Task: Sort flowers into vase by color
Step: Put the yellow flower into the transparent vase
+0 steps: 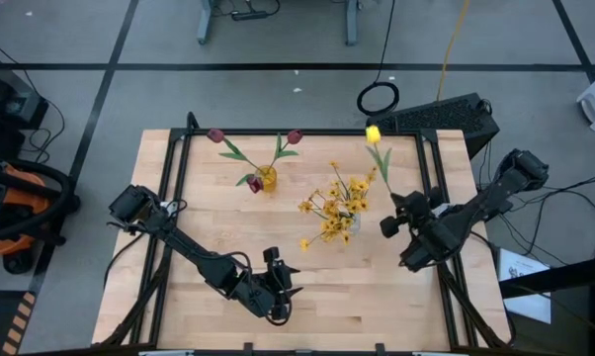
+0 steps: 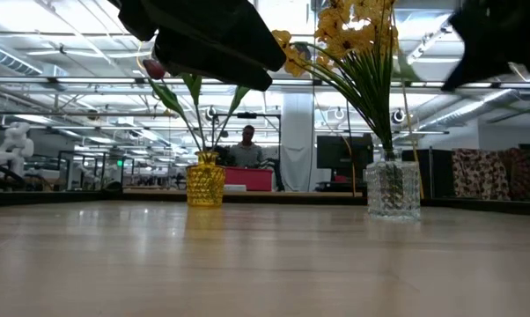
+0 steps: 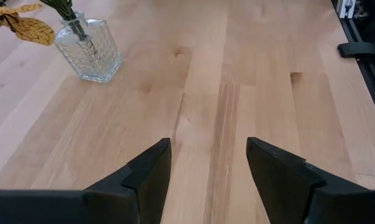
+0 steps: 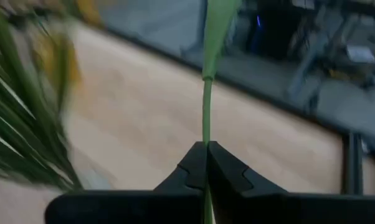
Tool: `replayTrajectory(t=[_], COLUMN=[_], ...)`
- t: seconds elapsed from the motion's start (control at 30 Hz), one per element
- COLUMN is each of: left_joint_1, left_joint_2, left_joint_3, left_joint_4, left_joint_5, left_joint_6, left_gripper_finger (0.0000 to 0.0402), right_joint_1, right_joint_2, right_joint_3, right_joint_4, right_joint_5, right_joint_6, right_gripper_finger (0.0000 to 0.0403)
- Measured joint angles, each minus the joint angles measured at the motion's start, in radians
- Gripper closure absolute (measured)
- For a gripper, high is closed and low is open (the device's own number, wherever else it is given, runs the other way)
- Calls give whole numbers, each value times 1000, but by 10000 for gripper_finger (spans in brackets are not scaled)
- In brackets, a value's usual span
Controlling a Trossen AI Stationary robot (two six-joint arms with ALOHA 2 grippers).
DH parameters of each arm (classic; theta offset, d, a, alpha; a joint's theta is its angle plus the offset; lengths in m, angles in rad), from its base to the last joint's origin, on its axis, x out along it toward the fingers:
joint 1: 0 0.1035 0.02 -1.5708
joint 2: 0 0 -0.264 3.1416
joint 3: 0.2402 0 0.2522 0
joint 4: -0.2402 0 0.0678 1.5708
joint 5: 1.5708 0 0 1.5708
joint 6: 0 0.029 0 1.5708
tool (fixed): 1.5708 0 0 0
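- One stem is in hand: the right end effector [image 4: 206,163] is pressed together on the thin green stem of the yellow tulip [image 1: 374,133], pinching it low down.
- From the pinch, the stem's long axis runs away from the fingers toward the far edge of the worktop [image 1: 446,297], with the bloom at the far end, as the high view shows.
- The clear glass vase [image 1: 348,223] holding the yellow sprays [image 1: 332,206] stands just beside the right end effector, on its inner side; this arm is the nearer one to it.
- Judgement: the coming move turns on bringing the stem's cut end over that vase mouth; the spread sprays crowd the opening and may be brushed.
- The yellow vase [image 1: 267,179] with three dark-red tulips [image 1: 255,183] stands farther left, well apart from the held stem.
- The left end effector [image 3: 208,171] waits near the front edge, fingers spread and holding nothing, facing rightward across bare wood.
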Motion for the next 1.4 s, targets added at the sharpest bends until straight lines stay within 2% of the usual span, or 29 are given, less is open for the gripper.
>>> replayTrajectory(t=[0.2, 0.4, 0.5, 0.57, 0.8, 0.97, 1.17, 1.3, 1.4], left_joint_1=[0, 2, 4, 5, 10, 12, 14, 14, 14], left_joint_2=[0, 0, 0, 0, 0, -1, -1, -1, -1], left_joint_3=[0, 0, 0, 0, 0, 1, 1, 1, 1], left_joint_4=[3, 28, 95, 176, 531, 653, 655, 661, 679], left_joint_5=[0, 0, -7, -43, -76, -37, -16, -16, -15], left_joint_6=[0, 10, 66, 134, 380, 450, 454, 470, 472], left_gripper_finger=[185, 185, 185, 185, 185, 185, 185, 185, 185], right_joint_1=[50, 84, 120, 144, 192, 217, 216, 199, 172], right_joint_2=[-1, -8, -8, -8, 19, 45, 83, 123, 162], right_joint_3=[137, 256, 294, 306, 308, 308, 308, 308, 308], right_joint_4=[-126, -115, -45, 26, 411, 733, 1190, 1539, 1794], right_joint_5=[188, 369, 468, 492, 491, 480, 270, 177, 39], right_joint_6=[51, -72, -159, -237, -594, -911, -1372, -1712, -1919], right_gripper_finger=[402, 402, 402, 402, 402, 402, 402, 403, 403])
